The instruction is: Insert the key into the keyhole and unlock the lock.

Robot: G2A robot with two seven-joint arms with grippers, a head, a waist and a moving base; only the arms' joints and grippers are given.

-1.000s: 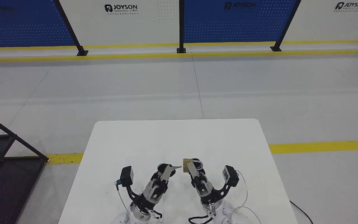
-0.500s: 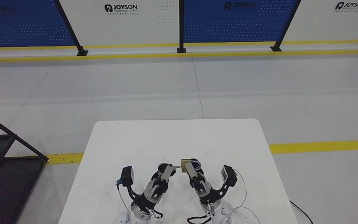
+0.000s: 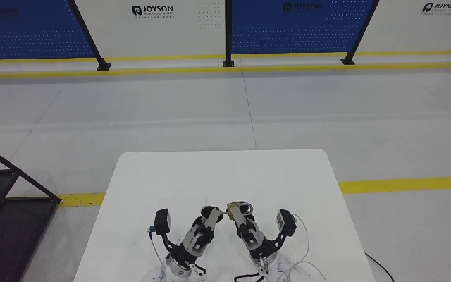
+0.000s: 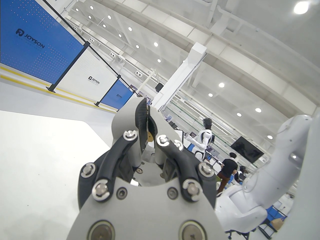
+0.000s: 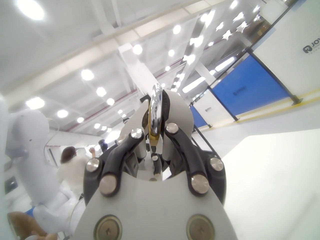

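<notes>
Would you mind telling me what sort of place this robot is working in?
Probably a large robotics test hall: blue-and-white barrier panels and yellow floor lines run beyond the white table, and a humanoid robot stands under a high ceiling with rows of lights.

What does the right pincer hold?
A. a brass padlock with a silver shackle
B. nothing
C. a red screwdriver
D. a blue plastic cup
A: the right wrist view shows the right pincer shut on a brass padlock with a silver shackle.
</notes>
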